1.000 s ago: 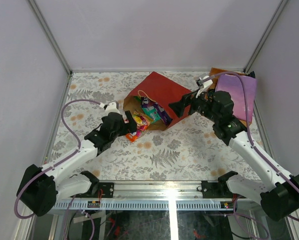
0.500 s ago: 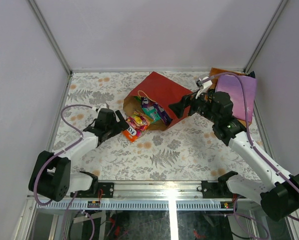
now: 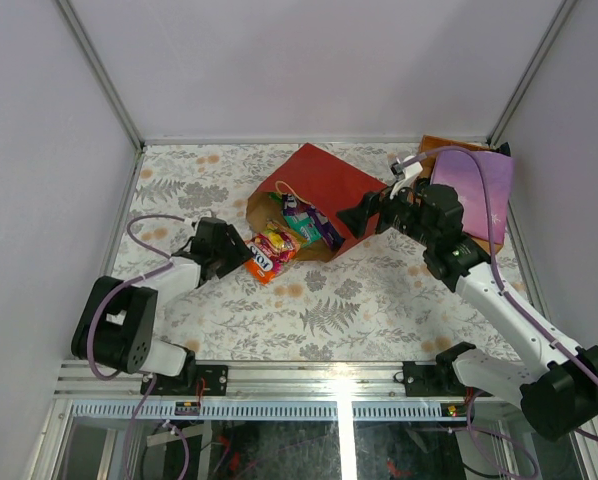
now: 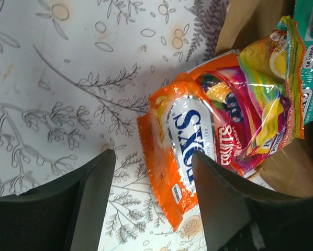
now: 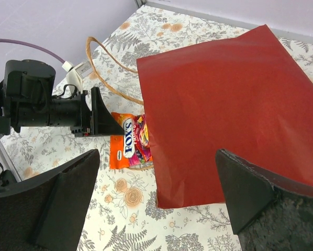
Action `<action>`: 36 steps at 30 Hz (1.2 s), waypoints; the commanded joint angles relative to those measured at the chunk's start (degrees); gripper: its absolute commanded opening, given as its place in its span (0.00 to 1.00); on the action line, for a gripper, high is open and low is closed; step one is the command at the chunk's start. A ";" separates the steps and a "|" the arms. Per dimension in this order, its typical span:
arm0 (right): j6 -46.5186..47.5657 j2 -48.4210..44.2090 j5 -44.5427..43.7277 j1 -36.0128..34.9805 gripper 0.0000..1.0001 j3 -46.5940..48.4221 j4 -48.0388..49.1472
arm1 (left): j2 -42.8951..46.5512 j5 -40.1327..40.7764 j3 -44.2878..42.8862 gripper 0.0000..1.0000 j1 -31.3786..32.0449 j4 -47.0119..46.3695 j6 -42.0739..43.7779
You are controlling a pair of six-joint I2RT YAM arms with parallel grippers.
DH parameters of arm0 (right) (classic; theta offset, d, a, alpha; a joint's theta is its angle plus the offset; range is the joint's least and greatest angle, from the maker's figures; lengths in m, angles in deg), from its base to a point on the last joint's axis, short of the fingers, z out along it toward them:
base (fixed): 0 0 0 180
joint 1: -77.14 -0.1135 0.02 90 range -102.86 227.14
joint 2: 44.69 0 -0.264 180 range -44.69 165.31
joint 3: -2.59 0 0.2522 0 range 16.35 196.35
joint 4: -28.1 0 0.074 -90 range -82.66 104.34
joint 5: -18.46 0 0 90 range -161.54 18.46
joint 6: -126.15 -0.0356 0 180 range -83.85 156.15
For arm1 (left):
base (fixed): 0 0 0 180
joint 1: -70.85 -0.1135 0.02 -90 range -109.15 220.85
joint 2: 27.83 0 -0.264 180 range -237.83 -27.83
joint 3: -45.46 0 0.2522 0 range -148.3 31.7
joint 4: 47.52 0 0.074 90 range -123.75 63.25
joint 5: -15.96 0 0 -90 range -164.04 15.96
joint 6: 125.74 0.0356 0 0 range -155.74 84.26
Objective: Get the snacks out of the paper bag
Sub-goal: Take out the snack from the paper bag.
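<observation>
One orange packet (image 4: 180, 151) lettered "FOX'S" pokes from the paper bag (image 3: 329, 182).

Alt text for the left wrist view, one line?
An orange FOX'S candy packet lies at the mouth of the brown paper bag on a floral tabletop, its near edge between the left gripper's open black fingers.

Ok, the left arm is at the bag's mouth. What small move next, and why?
Probably nudge the left fingers forward and close them on the orange packet: they stand open with its near corner between them in the wrist view, and it lies half out of the paper bag.
</observation>
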State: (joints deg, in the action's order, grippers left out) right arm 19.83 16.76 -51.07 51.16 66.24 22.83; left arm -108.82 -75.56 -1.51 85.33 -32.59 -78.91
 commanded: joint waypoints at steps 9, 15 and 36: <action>0.07 -0.45 0.95 -0.19 0.99 -0.85 1.92 | -5.21 -3.11 -3.25 0.00 -1.99 -5.24 -0.37; 0.16 -0.56 0.89 -0.21 1.00 -1.00 1.79 | 1.81 1.41 -0.93 0.00 -5.01 -2.47 -1.35; -2.00 0.12 4.19 -0.23 0.99 -1.46 3.49 | 15.68 24.43 5.12 0.00 -18.66 3.01 -26.58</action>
State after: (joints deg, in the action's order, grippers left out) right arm 18.96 17.18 -49.15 51.16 64.64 22.90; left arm -89.78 -57.41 6.29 67.39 -27.95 -98.74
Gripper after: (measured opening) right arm 0.993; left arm 0.002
